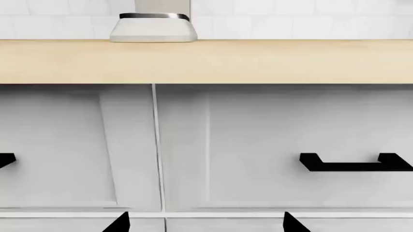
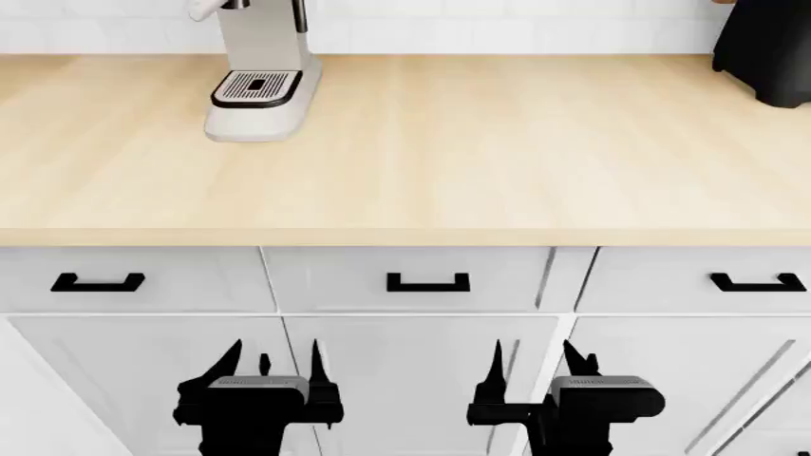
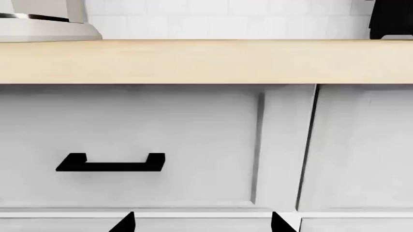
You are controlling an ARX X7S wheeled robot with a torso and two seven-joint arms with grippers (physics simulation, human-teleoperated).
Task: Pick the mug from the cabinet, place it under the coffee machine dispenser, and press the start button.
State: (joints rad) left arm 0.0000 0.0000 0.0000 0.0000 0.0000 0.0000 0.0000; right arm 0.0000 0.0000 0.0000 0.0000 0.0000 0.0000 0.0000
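Pale wood bench (image 2: 507,142), white drawers beneath with black handles (image 2: 427,282). Left gripper (image 2: 260,385) and right gripper (image 2: 552,385): both spread wide, empty, held low before the closed cabinet doors (image 2: 405,380). Coffee machine (image 2: 257,90): up and beyond the left gripper, drip grille (image 2: 254,86) bare. Mug: not in view, presumably behind a door. Dispenser and start button: cropped from every view. Step judged: the very start, mug not yet fetched. Next move would call for opening a cabinet.
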